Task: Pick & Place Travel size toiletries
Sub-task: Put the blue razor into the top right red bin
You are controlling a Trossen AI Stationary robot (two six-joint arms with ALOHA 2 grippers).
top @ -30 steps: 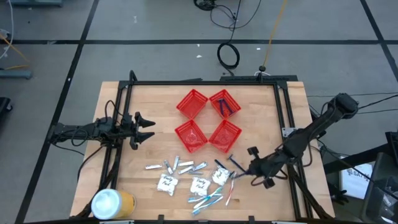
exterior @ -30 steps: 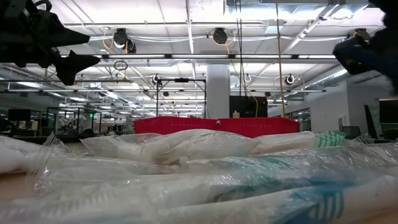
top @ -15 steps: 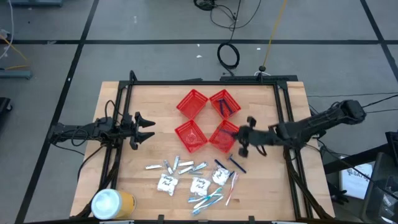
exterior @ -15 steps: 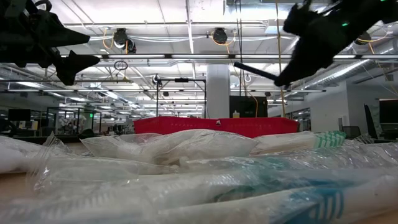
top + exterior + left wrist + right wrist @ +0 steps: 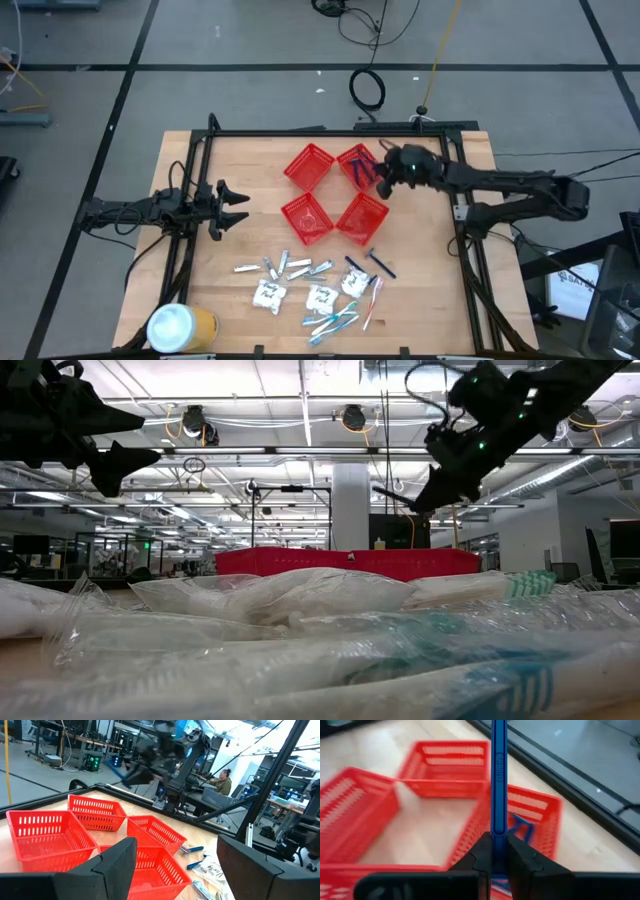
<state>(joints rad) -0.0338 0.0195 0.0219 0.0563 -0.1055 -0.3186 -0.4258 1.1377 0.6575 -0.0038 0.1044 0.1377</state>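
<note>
Swinging up from the loose pile, the right gripper now hangs over the far-right basket, clamped on a blue razor. That basket seems to hold razors already. Left gripper waits at the left, fingers spread, holding nothing.

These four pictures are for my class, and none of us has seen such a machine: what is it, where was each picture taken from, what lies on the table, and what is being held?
It is a robot with two dark arms at a wooden table. One picture looks straight down, one looks level across the tabletop, and two come from cameras on the wrists.

Four red mesh baskets sit mid-table. Nearer the front lie small toiletries: sachets, nail clippers, toothbrushes, razors. A yellow can stands at the corner.

The right gripper is shut on a dark blue razor, carried above the far right basket, which already has blue razors in it. The left gripper waits open at the table's left side, holding nothing.
</note>
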